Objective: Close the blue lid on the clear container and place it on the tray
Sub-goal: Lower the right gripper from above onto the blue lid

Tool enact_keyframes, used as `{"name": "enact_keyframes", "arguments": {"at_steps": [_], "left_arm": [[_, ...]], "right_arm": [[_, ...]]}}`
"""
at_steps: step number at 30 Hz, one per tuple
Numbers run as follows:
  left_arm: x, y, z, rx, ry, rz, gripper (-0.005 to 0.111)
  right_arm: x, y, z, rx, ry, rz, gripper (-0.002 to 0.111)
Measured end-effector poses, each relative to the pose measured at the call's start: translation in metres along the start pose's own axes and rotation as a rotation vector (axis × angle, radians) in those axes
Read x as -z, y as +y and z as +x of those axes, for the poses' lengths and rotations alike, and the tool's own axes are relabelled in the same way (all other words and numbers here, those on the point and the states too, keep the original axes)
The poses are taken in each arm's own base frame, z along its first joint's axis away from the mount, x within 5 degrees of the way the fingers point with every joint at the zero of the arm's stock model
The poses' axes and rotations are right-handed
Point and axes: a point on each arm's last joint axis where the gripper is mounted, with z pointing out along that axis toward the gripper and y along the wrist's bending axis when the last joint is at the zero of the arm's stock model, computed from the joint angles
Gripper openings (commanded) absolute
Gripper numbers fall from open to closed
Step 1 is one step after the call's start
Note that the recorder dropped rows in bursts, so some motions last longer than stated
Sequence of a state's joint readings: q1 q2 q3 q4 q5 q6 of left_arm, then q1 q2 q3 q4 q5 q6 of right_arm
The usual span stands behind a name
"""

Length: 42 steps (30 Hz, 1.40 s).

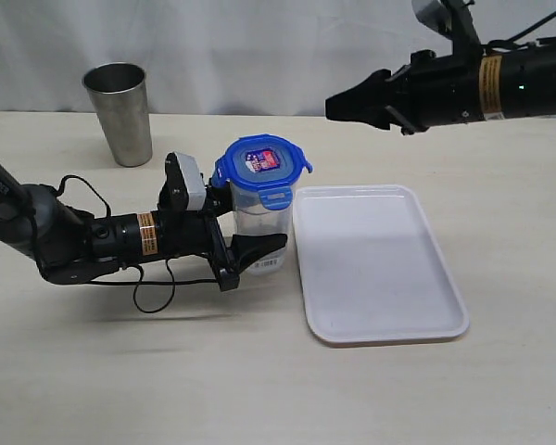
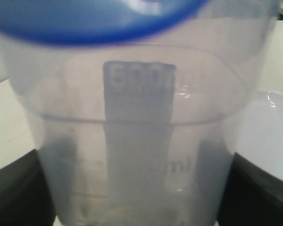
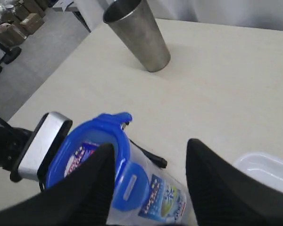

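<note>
Two claws show in the exterior view: the left claw (image 1: 264, 243) pinches the clear container (image 1: 258, 215) low down at centre frame, with the blue lid (image 1: 261, 165) on top. The container stands on the tabletop (image 1: 426, 389), just left of the tray (image 1: 380, 269). The right claw (image 1: 338, 104) hangs spread at upper right.

Left wrist view: the container (image 2: 141, 141) fills the frame between dark fingers (image 2: 14, 197).

Right wrist view: spread fingers (image 3: 85, 188) frame the lidded container (image 3: 160, 197) at lower centre, and a steel cup (image 3: 139, 33) stands at top.

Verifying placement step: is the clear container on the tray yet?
No, the clear container stands on the table beside the tray, between the left gripper's fingers.
</note>
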<state>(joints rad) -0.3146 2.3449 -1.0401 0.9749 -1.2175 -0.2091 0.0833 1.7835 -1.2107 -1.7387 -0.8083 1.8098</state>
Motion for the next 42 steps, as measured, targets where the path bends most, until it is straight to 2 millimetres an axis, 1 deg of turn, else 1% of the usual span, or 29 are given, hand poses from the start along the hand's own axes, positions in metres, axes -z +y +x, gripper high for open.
{"name": "enact_keyframes", "arguments": {"at_steps": [4, 7, 8, 9, 10, 12, 15, 16, 18, 20, 21, 22, 23, 24, 25, 26, 27, 28, 29, 32, 35, 37, 42], "left_arm": [[0.0, 0.0, 0.0, 0.0, 0.0, 0.0, 0.0], [0.0, 0.0, 0.0, 0.002, 0.0, 0.0, 0.0], [0.0, 0.0, 0.0, 0.002, 0.0, 0.0, 0.0], [0.0, 0.0, 0.0, 0.002, 0.0, 0.0, 0.0], [0.0, 0.0, 0.0, 0.002, 0.0, 0.0, 0.0], [0.0, 0.0, 0.0, 0.002, 0.0, 0.0, 0.0], [0.0, 0.0, 0.0, 0.002, 0.0, 0.0, 0.0], [0.0, 0.0, 0.0, 0.002, 0.0, 0.0, 0.0], [0.0, 0.0, 0.0, 0.002, 0.0, 0.0, 0.0], [0.0, 0.0, 0.0, 0.002, 0.0, 0.0, 0.0], [0.0, 0.0, 0.0, 0.002, 0.0, 0.0, 0.0], [0.0, 0.0, 0.0, 0.002, 0.0, 0.0, 0.0], [0.0, 0.0, 0.0, 0.002, 0.0, 0.0, 0.0], [0.0, 0.0, 0.0, 0.002, 0.0, 0.0, 0.0], [0.0, 0.0, 0.0, 0.001, 0.0, 0.002, 0.0], [0.0, 0.0, 0.0, 0.001, 0.001, 0.003, 0.0], [0.0, 0.0, 0.0, 0.001, 0.001, 0.003, 0.0], [0.0, 0.0, 0.0, 0.001, 0.001, 0.003, 0.0], [0.0, 0.0, 0.0, 0.001, 0.001, 0.003, 0.0], [0.0, 0.0, 0.0, 0.001, 0.001, 0.004, 0.0], [0.0, -0.001, 0.0, -0.001, 0.001, 0.007, 0.0], [0.0, -0.001, 0.0, -0.001, 0.001, 0.007, 0.0], [0.0, -0.001, 0.0, -0.001, 0.001, 0.007, 0.0]], "right_arm": [[-0.008, 0.004, -0.017, -0.018, -0.058, 0.112, 0.045], [-0.019, 0.004, -0.023, 0.041, -0.111, 0.305, 0.041], [-0.022, 0.005, -0.024, 0.079, -0.128, 0.383, 0.041], [-0.025, 0.008, -0.025, 0.105, -0.136, 0.423, 0.041], [-0.028, 0.009, -0.026, 0.135, -0.162, 0.53, 0.041], [-0.032, 0.014, -0.026, 0.17, -0.176, 0.609, 0.041], [-0.035, 0.02, -0.025, 0.183, -0.182, 0.668, 0.041], [-0.032, 0.018, -0.028, 0.194, -0.18, 0.713, 0.041], [-0.022, 0.012, -0.038, 0.194, -0.169, 0.867, 0.041], [-0.009, 0.005, -0.047, 0.185, -0.101, 1.036, 0.041], [-0.001, 0.001, -0.05, 0.164, -0.046, 1.11, 0.041], [0.01, -0.004, -0.053, 0.124, 0.084, 1.149, 0.041], [0.014, -0.006, -0.053, 0.086, 0.148, 1.112, 0.041], [0.015, -0.005, -0.052, 0.02, 0.239, 0.965, 0.041], [0.013, -0.004, -0.051, -0.01, 0.276, 0.855, 0.041], [0.008, 0.004, -0.049, -0.074, 0.297, 0.621, 0.041], [0.006, 0.009, -0.049, -0.085, 0.3, 0.508, 0.041], [0.001, 0.019, -0.049, -0.097, 0.297, 0.319, 0.041], [-0.002, 0.025, -0.049, -0.098, 0.297, 0.22, 0.041], [-0.018, 0.03, -0.039, -0.105, 0.36, 0.107, 0.041], [-0.039, 0.026, -0.024, -0.148, 0.414, 0.058, 0.041], [-0.044, 0.024, -0.022, -0.182, 0.413, 0.035, 0.041], [-0.046, 0.024, -0.017, -0.198, 0.447, 0.005, 0.041]]}}
